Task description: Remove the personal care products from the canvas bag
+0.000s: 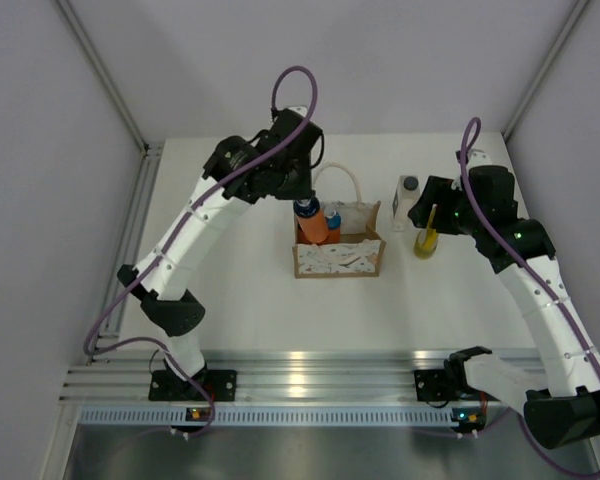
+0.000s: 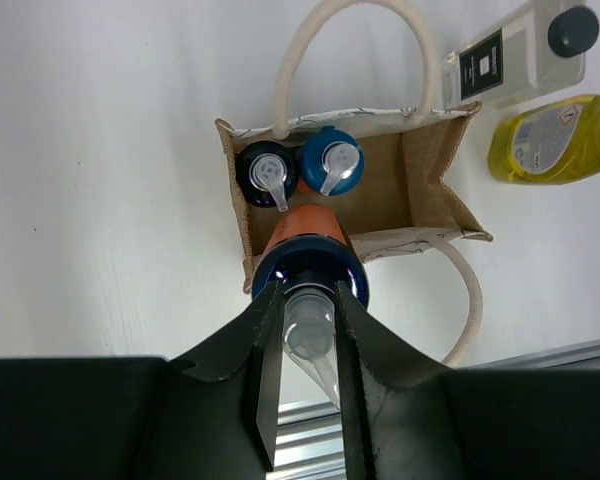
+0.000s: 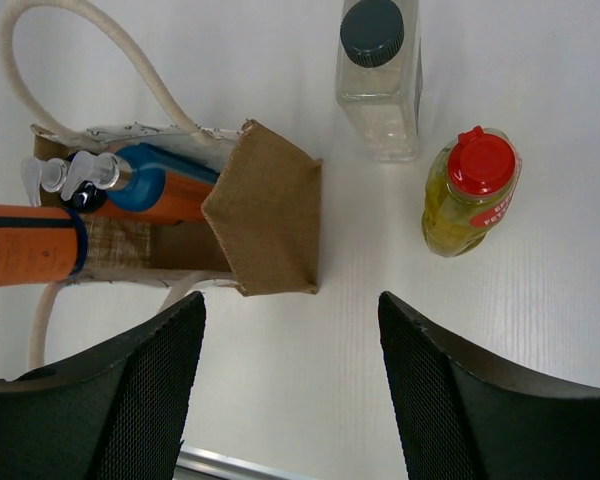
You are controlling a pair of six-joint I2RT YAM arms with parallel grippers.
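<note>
Partly hidden, orange bottle (image 2: 305, 222) gripped by L hand (image 2: 305, 300) at bag (image 2: 427, 165), R hand (image 3: 290, 305) wide.

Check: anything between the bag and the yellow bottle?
Yes. The clear bottle stands between the bag and the yellow bottle, clearest in the right wrist view.

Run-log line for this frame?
left gripper: shut on orange bottle above canvas bag | bagged: two orange bottles | out: clear bottle, yellow bottle | right gripper: open
</note>
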